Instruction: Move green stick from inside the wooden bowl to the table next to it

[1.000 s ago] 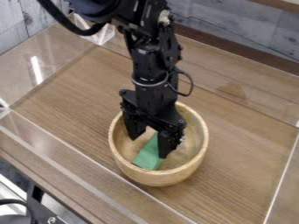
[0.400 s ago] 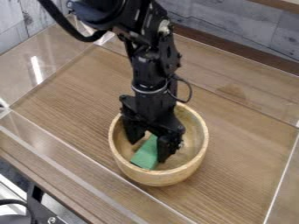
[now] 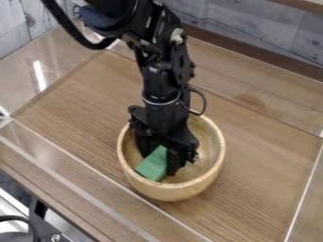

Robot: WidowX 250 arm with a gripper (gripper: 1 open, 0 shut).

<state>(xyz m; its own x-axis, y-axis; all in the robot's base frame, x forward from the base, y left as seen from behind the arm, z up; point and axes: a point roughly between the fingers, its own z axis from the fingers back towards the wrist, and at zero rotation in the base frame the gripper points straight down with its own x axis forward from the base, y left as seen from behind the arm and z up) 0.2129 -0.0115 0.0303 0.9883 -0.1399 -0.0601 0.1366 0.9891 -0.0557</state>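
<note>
While the stick (image 3: 154,164) lies tilted inside the bowl (image 3: 209,175), its far end sits between your claw's (image 3: 169,148) fingers, which have closed on it. Your arm points straight down into the bowl. Around the bowl you have the table (image 3: 89,104), edged by clear walls (image 3: 76,161).

Bowl rim: the wooden bowl (image 3: 173,163) has thick walls ringing the end effector (image 3: 168,151) — sideways passage blocked, way open upward.
Counter (image 3: 89,104): bare wood all round the bowl.
Edges: clear acrylic walls (image 3: 76,156) bound it.
</note>
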